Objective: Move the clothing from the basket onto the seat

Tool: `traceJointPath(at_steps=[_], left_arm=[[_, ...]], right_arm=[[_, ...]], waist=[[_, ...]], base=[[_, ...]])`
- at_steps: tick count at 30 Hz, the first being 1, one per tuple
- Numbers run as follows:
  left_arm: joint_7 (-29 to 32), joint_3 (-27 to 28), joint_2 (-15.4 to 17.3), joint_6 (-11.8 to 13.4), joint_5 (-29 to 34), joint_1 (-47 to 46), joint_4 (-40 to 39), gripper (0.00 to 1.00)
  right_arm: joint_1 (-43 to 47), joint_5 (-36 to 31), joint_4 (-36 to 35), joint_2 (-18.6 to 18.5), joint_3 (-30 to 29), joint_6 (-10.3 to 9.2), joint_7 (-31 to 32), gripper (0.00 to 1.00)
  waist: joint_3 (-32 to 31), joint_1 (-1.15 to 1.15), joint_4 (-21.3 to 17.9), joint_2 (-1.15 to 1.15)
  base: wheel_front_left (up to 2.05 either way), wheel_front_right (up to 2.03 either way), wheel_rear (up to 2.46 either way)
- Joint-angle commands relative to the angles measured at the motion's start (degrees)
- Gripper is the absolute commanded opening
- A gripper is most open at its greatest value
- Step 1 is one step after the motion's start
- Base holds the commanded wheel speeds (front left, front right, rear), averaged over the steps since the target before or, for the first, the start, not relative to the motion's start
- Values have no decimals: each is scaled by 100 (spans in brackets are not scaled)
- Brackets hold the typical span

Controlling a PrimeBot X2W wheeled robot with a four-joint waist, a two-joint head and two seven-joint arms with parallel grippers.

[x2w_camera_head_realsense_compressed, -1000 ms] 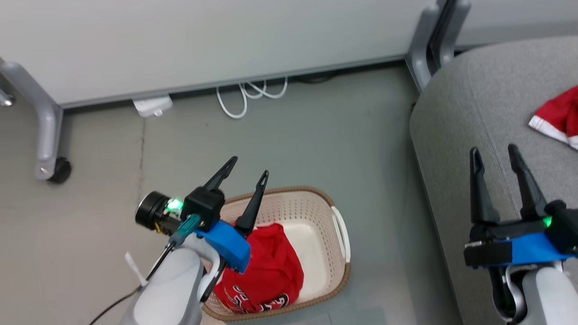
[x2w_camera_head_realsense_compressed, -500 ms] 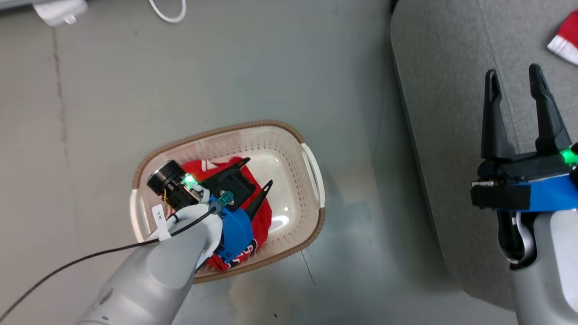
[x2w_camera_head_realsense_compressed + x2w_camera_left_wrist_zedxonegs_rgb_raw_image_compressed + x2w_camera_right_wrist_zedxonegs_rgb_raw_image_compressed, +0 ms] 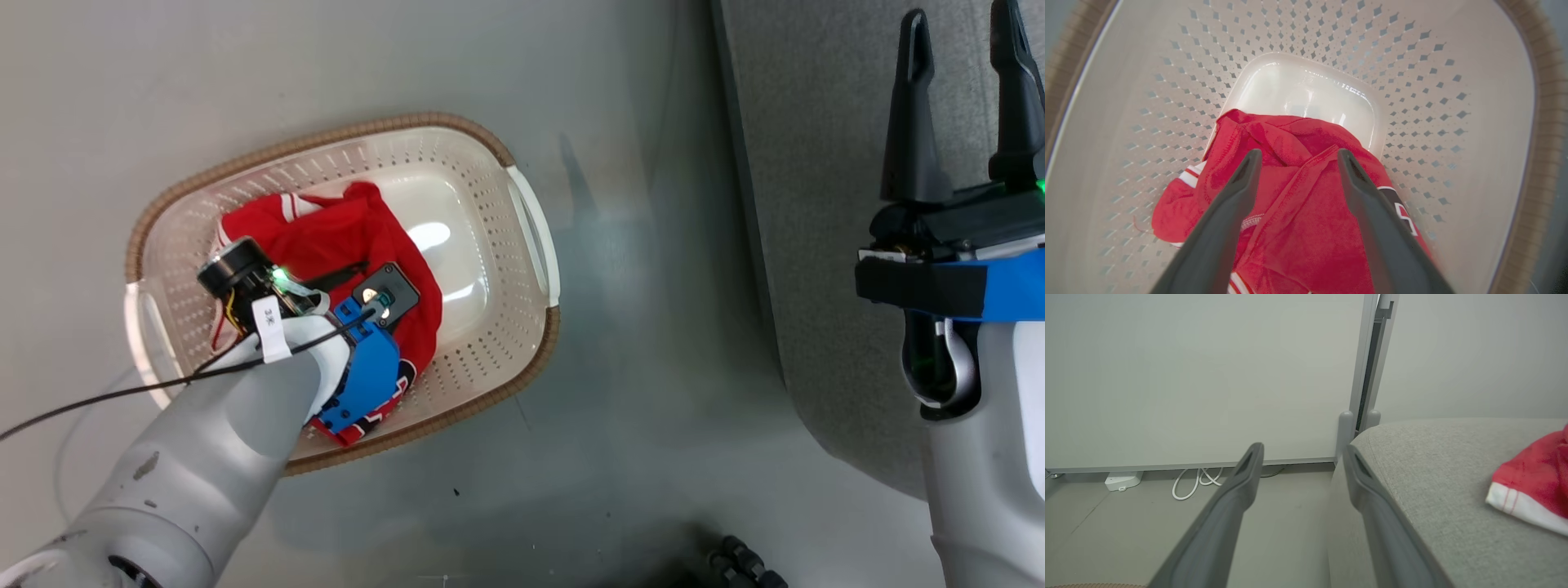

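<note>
The left jaws hang wide open and empty inside the basket (image 3: 326, 139), poised over the red clothing (image 3: 1298, 220) heaped there, apparently to pinch a fold, while the right jaws wait open and empty over the seat (image 3: 816, 163).

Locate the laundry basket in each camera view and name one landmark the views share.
Head view: the basket sits left of centre on the floor, with red clothing inside.
Left wrist view: its perforated wall rings the frame around the clothing.
Right wrist view: a sliver of its rim lies at the bottom-left edge.
Shared landmark: the brown woven rim.
</note>
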Motion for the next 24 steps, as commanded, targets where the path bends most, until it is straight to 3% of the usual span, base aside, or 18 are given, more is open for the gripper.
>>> traceJointPath(at_steps=[1,8,24], left_arm=[[63,-88,75,8,-31,-119,50,100],[570,-506,207,8,-46,-486,236,100],[928,-666,356,8,180,-960,429,100]], right_arm=[[-136,12,-47,39,31,-2,0,100],[-305,42,-178,129,75,-2,0,100],[-490,78,-380,191,61,-2,0,100]], waist=[[257,-1,-99,0],[722,-1,-194,0],[1419,-1,-310,0]], base=[[0,0,0],[0,0,0],[0,0,0]])
